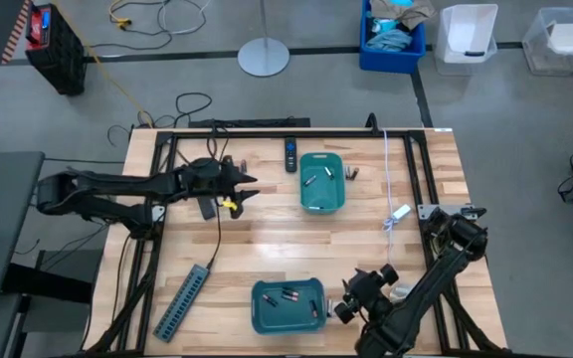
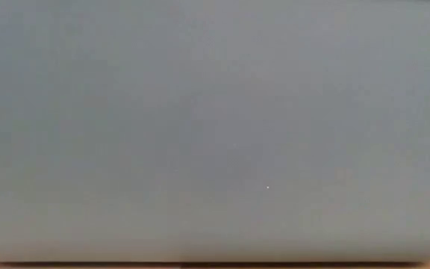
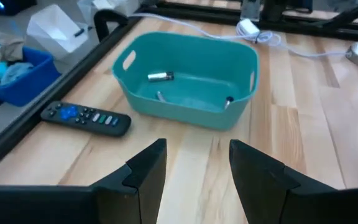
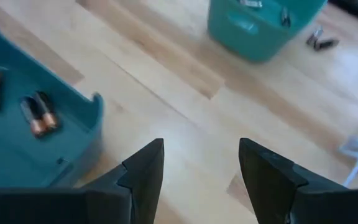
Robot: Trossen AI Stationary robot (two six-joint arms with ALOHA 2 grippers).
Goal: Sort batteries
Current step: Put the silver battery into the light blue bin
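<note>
My right gripper (image 4: 201, 180) is spread and empty beside the near bin (image 4: 36, 124). The loose batteries (image 1: 351, 174) lie just right of the far bin (image 1: 322, 183); my left gripper (image 3: 194, 180), also spread, is nearer.

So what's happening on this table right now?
Two robot arms are sorting batteries into two teal bins. The far bin holds a few batteries, the near bin a few copper-topped ones. Two loose batteries lie on the table beside the far bin. The left gripper and right gripper are both open and empty.
</note>
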